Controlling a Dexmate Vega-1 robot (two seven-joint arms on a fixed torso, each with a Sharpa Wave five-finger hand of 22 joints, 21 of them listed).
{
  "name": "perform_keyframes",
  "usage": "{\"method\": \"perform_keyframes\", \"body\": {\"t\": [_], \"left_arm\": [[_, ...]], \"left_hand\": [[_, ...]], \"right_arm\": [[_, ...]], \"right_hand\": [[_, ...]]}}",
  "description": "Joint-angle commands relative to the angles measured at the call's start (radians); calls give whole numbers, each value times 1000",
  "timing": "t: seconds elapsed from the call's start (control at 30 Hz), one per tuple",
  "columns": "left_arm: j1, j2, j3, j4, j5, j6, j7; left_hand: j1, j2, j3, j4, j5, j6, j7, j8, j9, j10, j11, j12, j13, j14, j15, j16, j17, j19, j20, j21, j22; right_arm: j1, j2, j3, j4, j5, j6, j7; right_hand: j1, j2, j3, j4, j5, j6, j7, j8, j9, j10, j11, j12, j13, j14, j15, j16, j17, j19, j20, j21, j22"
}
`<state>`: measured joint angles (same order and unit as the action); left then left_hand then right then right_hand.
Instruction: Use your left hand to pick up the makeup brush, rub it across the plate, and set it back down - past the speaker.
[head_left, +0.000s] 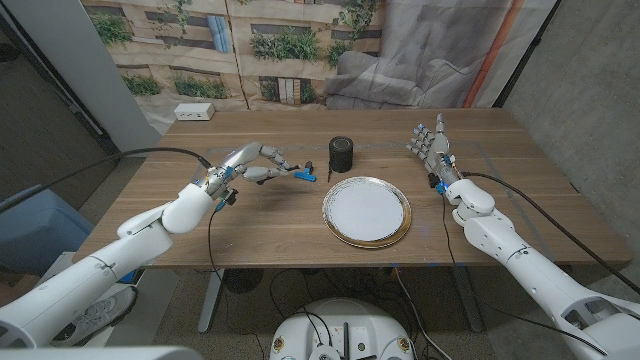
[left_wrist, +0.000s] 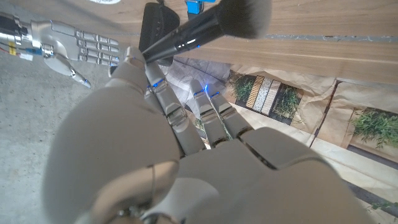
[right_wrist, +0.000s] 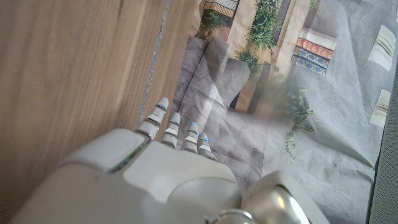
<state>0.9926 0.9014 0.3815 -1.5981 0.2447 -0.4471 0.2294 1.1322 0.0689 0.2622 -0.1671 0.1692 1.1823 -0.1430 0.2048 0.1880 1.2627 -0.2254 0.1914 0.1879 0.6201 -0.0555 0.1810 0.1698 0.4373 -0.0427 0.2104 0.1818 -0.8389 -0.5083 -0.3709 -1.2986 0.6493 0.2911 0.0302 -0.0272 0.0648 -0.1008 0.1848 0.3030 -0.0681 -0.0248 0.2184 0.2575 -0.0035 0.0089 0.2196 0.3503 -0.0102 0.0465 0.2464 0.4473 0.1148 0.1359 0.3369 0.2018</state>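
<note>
Table: wooden, carrying all items below.

Left hand: over the table's left half, lifted off the wood, fingers reaching toward the centre. Its fingertips pinch the brush by the handle. In the left wrist view the black handle crosses the fingertips and the bristle head fans out beyond them.

Brush: held in the air, roughly level, left of the speaker and near the plate's far-left rim. It does not touch the table. A small blue object sits at its tip in the head view; what it is cannot be told.

Speaker: small black cylinder, upright, near the table's middle toward the far edge, just beyond the plate and apart from it.

Plate: round, white centre, gold rim, lying flat at the table's middle toward the near edge.

Right hand: toward the right edge, well apart from the plate, fingers extended and spread, holding nothing.

White box: at the table's far-left corner.

Backdrop: printed with foliage and wooden panels, behind the far edge.
</note>
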Motion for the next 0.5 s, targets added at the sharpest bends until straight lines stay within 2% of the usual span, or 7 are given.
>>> {"method": "perform_keyframes", "body": {"t": [0.03, 0.27, 0.5], "left_arm": [[9, 61, 2, 17, 123, -13, 43], [33, 84, -6, 9, 151, 22, 68], [28, 116, 8, 1, 240, 47, 97]], "left_hand": [[7, 10, -5, 1, 6, 2, -3, 4, 5, 7, -1, 6, 4, 12, -172, 4, 3, 9, -65, 6, 1], [8, 10, -6, 1, 6, 4, -1, 5, 5, 7, -1, 6, 3, 14, -172, 4, 3, 11, -65, 7, 1], [7, 9, -7, 1, 5, 5, -3, 5, 5, 9, -1, 6, 4, 15, -171, 4, 3, 13, -65, 7, 1]], "right_arm": [[0, 0, 0, 0, 0, 0, 0], [0, 0, 0, 0, 0, 0, 0], [0, 0, 0, -1, 0, 0, 0]], "right_hand": [[5, 100, -1, 5, 5, -9, 0, 5, 2, -4, 0, 7, 3, 1, 11, 3, 5, 2, 7, 5, 6], [5, 100, -1, 5, 5, -8, 0, 5, 2, -6, 3, 6, 3, 0, 9, 3, 5, 1, 6, 5, 6], [5, 100, -1, 5, 5, -8, -1, 5, 2, -3, 3, 7, 3, 0, 10, 3, 5, 2, 7, 5, 6]]}}
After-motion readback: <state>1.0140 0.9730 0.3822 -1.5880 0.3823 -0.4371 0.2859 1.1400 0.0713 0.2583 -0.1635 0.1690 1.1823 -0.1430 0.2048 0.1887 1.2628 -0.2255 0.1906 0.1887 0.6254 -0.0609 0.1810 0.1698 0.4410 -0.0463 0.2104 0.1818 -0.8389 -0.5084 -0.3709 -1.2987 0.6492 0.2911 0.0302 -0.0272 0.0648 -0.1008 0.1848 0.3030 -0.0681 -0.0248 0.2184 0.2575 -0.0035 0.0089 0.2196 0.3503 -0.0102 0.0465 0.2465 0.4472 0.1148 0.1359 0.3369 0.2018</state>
